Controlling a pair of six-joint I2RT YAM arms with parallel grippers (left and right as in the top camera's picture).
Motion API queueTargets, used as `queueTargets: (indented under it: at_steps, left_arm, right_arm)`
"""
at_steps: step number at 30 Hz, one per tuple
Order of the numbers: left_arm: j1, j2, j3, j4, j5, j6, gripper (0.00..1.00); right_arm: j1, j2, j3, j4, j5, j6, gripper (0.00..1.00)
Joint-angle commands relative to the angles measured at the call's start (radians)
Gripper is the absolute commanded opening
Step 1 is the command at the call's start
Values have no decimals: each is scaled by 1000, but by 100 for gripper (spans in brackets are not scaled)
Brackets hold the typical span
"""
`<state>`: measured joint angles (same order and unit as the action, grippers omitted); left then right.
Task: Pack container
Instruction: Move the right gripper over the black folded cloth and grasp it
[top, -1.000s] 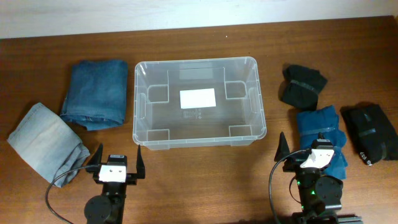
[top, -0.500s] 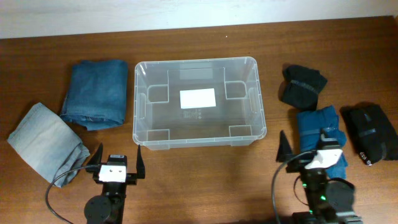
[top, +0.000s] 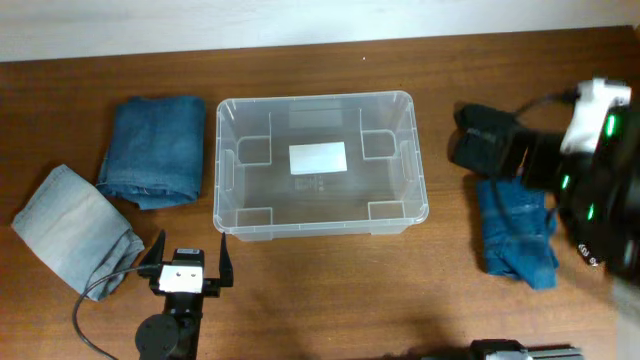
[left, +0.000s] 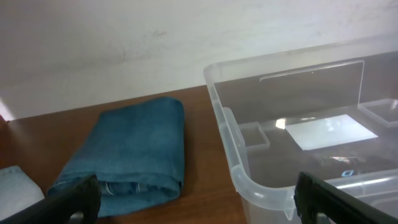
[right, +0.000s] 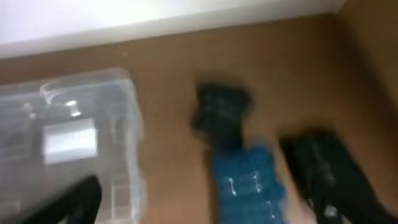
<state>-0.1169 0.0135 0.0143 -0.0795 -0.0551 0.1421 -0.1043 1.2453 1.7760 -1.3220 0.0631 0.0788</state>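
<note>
The clear container (top: 219, 170) stands empty in the table's middle, with a white label (top: 318, 157) on its bottom. It also shows in the left wrist view (left: 227, 127) and the right wrist view (right: 127, 118). My left gripper (top: 190, 256) is open and empty in front of the container's front left corner, and shows the same in its wrist view (left: 199, 208). My right arm (top: 600, 150) is raised and blurred over the table's right side. Its gripper (right: 205, 211) is open and empty, high above the blue garment (right: 249, 180).
Dark blue folded jeans (top: 155, 148) and light blue-grey jeans (top: 70, 228) lie left of the container. On the right lie a black folded garment (top: 482, 135), the blue garment (top: 512, 235) and another black garment (right: 323, 168), which the arm hides in the overhead view.
My right arm has lifted from the table's front right and swung up over the right-hand garments, blurred by motion. The left arm has not moved.
</note>
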Motion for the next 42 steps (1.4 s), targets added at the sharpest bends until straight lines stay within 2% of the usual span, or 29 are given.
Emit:
queueTargets:
  at_steps: [1, 2, 4, 7, 12, 20, 27, 34, 37, 40, 42]
  left_arm:
    - [0, -7, -5, -1, 8, 17, 99]
    - [0, -7, -5, -1, 8, 17, 99]
    - [0, -7, -5, -1, 8, 17, 99]
    - [0, -7, -5, -1, 8, 17, 99]
    - [0, -7, -5, -1, 8, 17, 99]
    - [0, -7, -5, -1, 8, 17, 99]
    - [0, -7, -5, -1, 8, 17, 99]
    - [0, -7, -5, -1, 8, 17, 99]
    - [0, -7, -5, -1, 8, 17, 99]
    - [0, -7, -5, -1, 8, 17, 99]
    - [0, -7, -5, -1, 8, 17, 99]
  right_arm:
    - [-101, 211, 217, -105, 24, -22, 98]
    - [-150, 293, 274, -136, -4, -22, 98]
    - [-215, 362, 285, -122, -122, -23, 99]
    - [-303, 447, 285, -110, -200, -23, 99]
    - [-406, 518, 285, -87, -207, -75, 99]
    - [-591, 643, 284, 51, -459, -171, 98]
    - [-551, 809, 284, 127, -479, -250, 99]
    - [-406, 939, 284, 168, -471, -415, 99]
    - [-339, 972, 284, 195, -416, -400, 99]
    - [-277, 1000, 282, 235, -259, -262, 99]
    - [-258, 1008, 282, 244, -226, -217, 99]
